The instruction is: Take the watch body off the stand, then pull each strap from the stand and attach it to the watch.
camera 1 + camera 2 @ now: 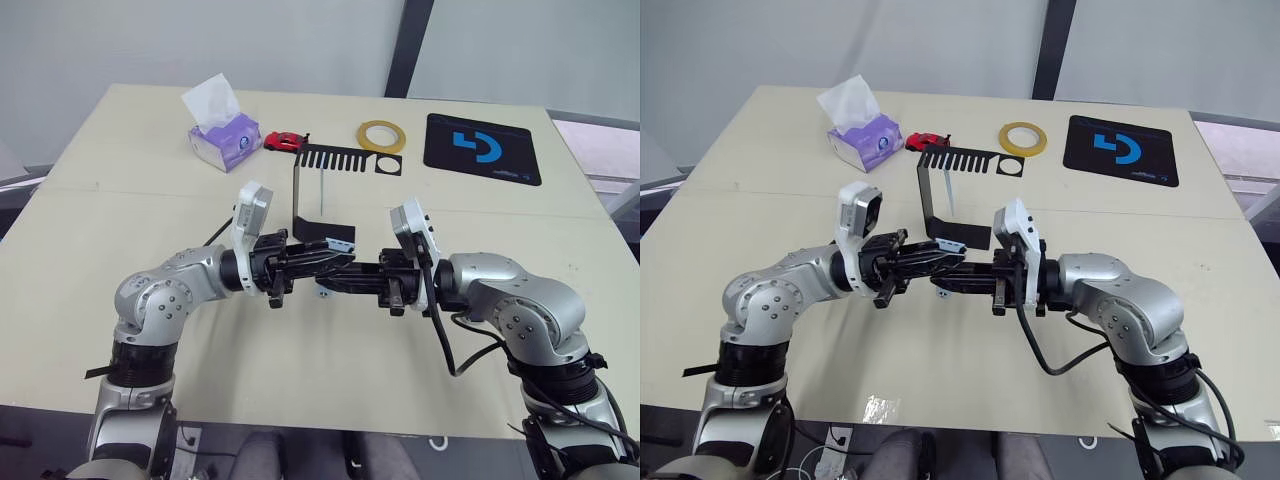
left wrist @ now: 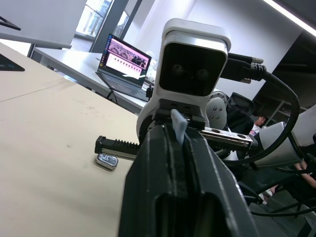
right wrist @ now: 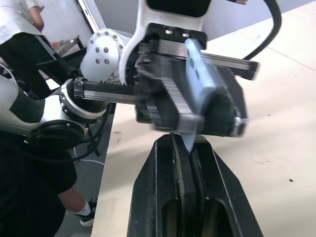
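Note:
The black stand (image 1: 298, 190) is upright mid-table, and a thin pale strip (image 1: 949, 188) hangs below its slotted top plate. Both grippers meet tip to tip just in front of its foot. My left gripper (image 2: 178, 148) is shut on a pale blue strap (image 2: 177, 126). My right gripper (image 3: 183, 148) is shut on a pale blue strap end (image 3: 189, 142). That end runs up along the left gripper's finger, and I cannot tell whether it is the same strap. The watch body (image 2: 107, 161) lies flat on the table under the two grippers (image 1: 322, 291).
Along the far edge are a purple tissue box (image 1: 224, 140), a red toy car (image 1: 282, 141), a yellow tape ring (image 1: 381, 135) and a black mat with a blue logo (image 1: 482, 148). A person (image 3: 22, 44) stands off to the side.

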`<state>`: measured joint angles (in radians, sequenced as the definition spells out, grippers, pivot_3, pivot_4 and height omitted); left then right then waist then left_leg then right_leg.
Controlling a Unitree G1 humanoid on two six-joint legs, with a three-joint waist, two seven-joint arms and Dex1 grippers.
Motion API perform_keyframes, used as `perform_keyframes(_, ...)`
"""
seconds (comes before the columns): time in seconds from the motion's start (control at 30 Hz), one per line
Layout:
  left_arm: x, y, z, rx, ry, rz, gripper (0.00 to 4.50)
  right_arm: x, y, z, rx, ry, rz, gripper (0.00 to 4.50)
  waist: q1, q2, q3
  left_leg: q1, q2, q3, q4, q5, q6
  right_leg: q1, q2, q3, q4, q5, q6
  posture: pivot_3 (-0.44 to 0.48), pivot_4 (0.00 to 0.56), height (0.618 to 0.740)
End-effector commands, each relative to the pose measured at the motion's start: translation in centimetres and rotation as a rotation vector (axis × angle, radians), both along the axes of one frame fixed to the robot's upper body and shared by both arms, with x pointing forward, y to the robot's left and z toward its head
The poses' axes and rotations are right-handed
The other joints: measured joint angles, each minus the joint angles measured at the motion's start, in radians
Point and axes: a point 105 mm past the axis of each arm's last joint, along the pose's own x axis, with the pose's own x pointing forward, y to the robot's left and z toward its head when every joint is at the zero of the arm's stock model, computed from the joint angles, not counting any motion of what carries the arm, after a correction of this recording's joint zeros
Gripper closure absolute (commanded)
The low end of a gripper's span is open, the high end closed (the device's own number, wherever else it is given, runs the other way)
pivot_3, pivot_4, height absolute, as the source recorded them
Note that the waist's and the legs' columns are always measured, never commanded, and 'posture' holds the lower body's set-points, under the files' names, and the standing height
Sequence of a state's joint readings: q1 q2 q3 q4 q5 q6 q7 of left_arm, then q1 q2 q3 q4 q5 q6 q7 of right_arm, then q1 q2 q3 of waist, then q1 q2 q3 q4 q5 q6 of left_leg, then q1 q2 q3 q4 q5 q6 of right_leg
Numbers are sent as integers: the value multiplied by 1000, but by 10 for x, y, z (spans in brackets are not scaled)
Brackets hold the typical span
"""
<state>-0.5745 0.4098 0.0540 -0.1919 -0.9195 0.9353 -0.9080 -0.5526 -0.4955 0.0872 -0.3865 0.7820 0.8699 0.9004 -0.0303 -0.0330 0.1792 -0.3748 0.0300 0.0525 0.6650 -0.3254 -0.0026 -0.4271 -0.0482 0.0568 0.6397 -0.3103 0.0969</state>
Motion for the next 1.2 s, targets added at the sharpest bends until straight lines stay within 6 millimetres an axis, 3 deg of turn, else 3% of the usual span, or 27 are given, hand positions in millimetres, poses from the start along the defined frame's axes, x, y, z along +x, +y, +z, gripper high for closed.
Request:
perform_keyframes(0.03, -6, 0, 7, -27, -34, -22, 4428, -2, 1, 12, 28, -43, 10, 4500, 0, 0, 0, 0, 0, 0, 0, 0, 0, 0, 0, 0, 0, 0, 0, 0, 150, 738)
perform_keyframes(0.97, 0, -3, 7, -37, -33, -11, 4428, 2, -1, 18, 35, -76, -18, 4500, 0, 0, 0, 0, 0, 0, 0, 0, 0, 0, 0, 0, 0, 0, 0, 0, 150, 738)
perform_keyframes(1.1, 0, -3, 9, -33, -54, -6, 4500, -2, -8, 22, 38, -71, -16, 3140, 1, 0, 0, 0, 0, 0, 0, 0, 0, 0, 0, 0, 0, 0, 0, 0, 150, 738)
perform_keyframes(1.2, 0, 0, 14, -23, -79, -9, 4500, -6, -20, 24, 19, -89, -57, 1652, 2, 0, 0, 0, 0, 0, 0, 0, 0, 0, 0, 0, 0, 0, 0, 0, 150, 738)
